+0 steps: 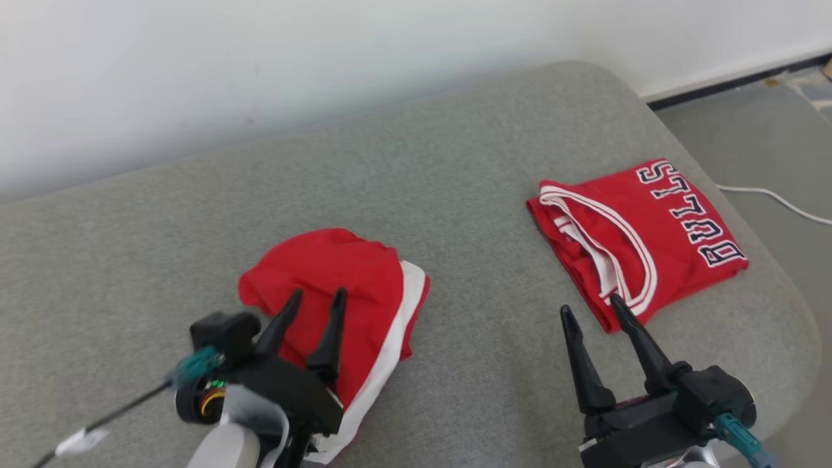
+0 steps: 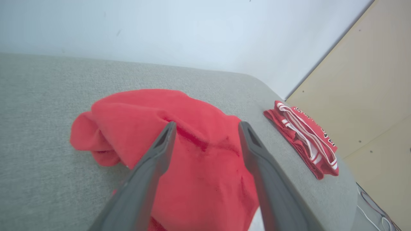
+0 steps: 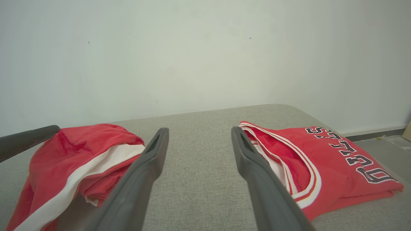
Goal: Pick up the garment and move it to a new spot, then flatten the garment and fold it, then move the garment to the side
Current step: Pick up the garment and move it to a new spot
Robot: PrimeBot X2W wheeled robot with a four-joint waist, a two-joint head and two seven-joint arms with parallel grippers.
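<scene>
Bench (image 1: 455,195): grey padded top against a pale wall, carrying both red pieces.
Folded jersey (image 1: 650,240): lies flat near the right edge, lettering up. It is probably parked there as finished work, clear of the middle.
Garment (image 1: 344,279): red with a white stripe, bunched in a heap toward the front left, not yet flattened or folded.
Left pincer (image 1: 318,296): spread just over the heap, gripping nothing, well placed to take cloth.
Right pincer (image 1: 591,305): spread and empty, at the front right by the folded jersey, likely waiting to help.
</scene>
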